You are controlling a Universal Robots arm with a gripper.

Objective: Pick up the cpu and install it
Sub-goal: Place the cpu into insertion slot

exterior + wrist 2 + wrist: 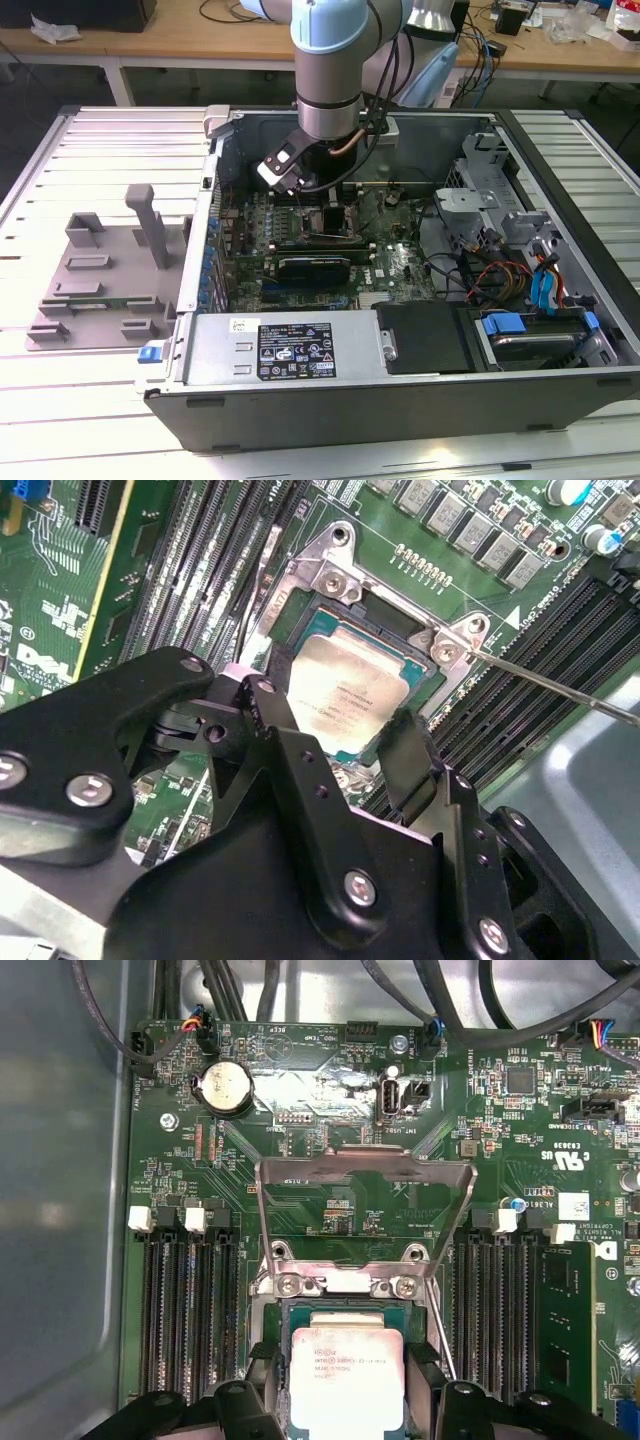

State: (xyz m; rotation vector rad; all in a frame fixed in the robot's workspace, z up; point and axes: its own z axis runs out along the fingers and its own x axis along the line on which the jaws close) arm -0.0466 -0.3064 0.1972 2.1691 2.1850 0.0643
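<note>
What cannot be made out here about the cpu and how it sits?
1. Second wrist view: the gripper covers one edge of the cpu.
2. First wrist view: the picture's edge cuts off part of the cpu.
3. Both wrist views: the cpu hides what lies beneath it inside the socket frame, so seating cannot be judged.
4. Exterior view: motherboard parts below the arm are too small to tell apart.
</note>
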